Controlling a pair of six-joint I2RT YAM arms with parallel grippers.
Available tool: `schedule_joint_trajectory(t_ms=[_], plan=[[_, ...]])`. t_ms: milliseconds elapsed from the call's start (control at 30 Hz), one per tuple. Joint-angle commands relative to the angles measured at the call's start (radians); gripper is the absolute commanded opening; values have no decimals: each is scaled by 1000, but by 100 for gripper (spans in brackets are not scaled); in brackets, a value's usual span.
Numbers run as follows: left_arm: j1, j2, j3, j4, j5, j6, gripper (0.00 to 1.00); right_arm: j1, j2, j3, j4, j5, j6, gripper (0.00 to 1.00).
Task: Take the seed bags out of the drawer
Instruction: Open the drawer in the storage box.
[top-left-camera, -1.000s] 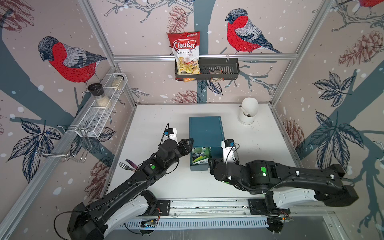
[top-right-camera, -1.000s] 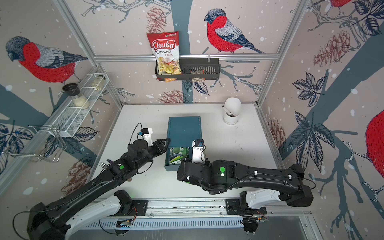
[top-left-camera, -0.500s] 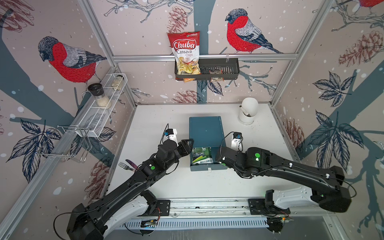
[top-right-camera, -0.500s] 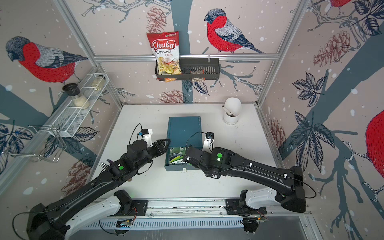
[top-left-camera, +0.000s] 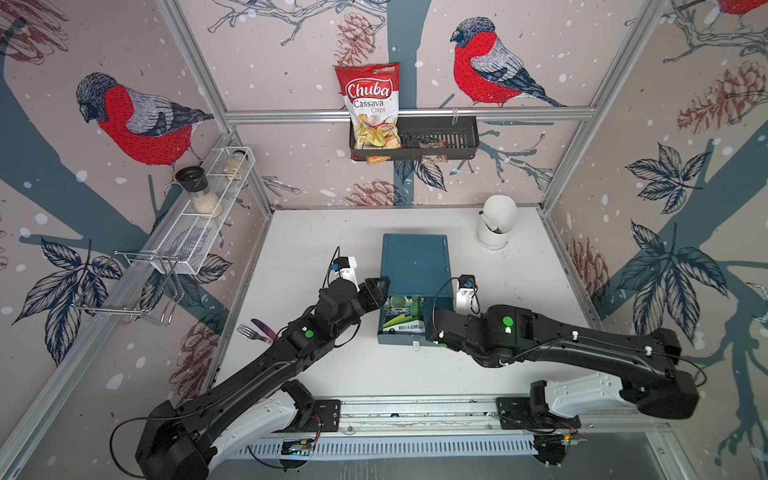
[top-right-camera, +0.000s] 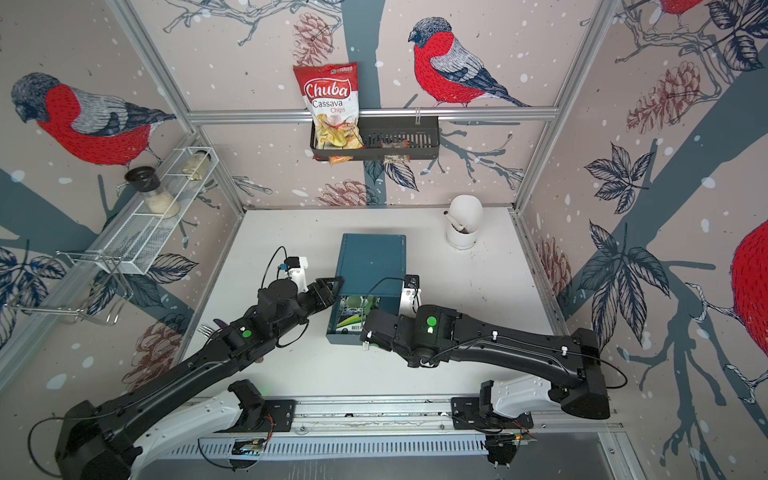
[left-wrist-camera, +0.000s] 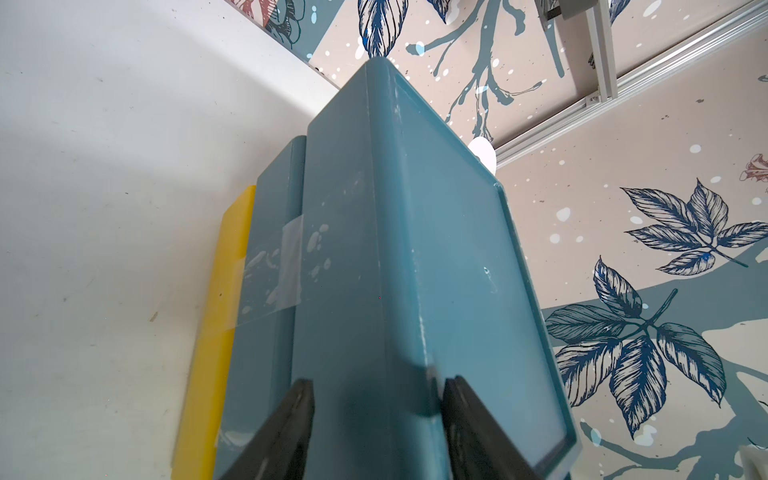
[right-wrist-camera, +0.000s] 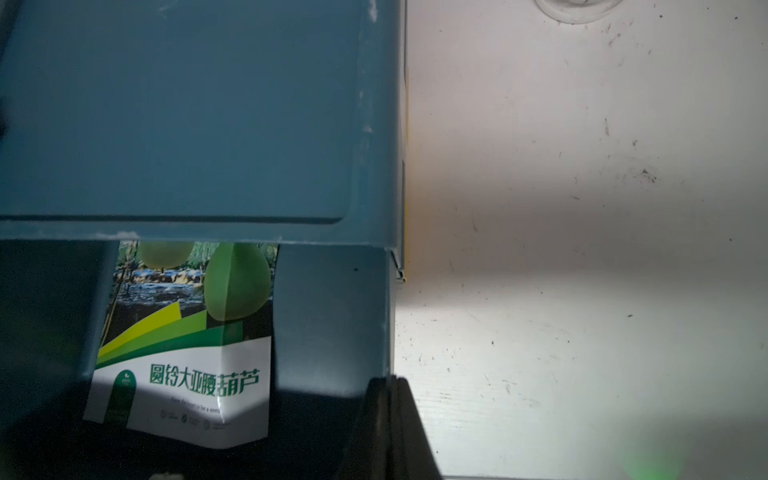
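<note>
Your left end effector (left-wrist-camera: 378, 383) straddles the near left top edge of the teal case (top-left-camera: 415, 266). Its jaws stand about half apart, with one of the fingers (left-wrist-camera: 297, 419) against the side face and the other on the top, clamped on that edge. Your right end effector (right-wrist-camera: 392, 388) has its jaws together, right at the right wall of the pulled-out drawer (top-left-camera: 399, 340). It pinches that wall. The green-and-white seed bag (right-wrist-camera: 183, 361) lies flat inside the drawer, partly under the case's top and apart from both end effectors. The case stands mid-desk (top-left-camera: 519, 286).
</note>
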Motion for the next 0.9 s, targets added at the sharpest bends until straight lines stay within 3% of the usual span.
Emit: schedule_joint_trajectory(t_ms=[0, 433, 767, 800, 867], plan=[[-4, 11, -3, -78, -21, 6, 54, 42, -9, -16, -128, -24, 109, 0], [-33, 16, 2, -114, -86, -19, 53, 83, -86, -40, -61, -33, 114, 0], [-35, 21, 46, -116, -48, 45, 65, 91, -106, -76, -27, -51, 110, 0], [-34, 22, 58, -124, -45, 58, 66, 93, -101, -72, -42, -47, 118, 9], [-34, 24, 74, -134, -44, 76, 66, 102, -97, -49, -98, -17, 152, 39]])
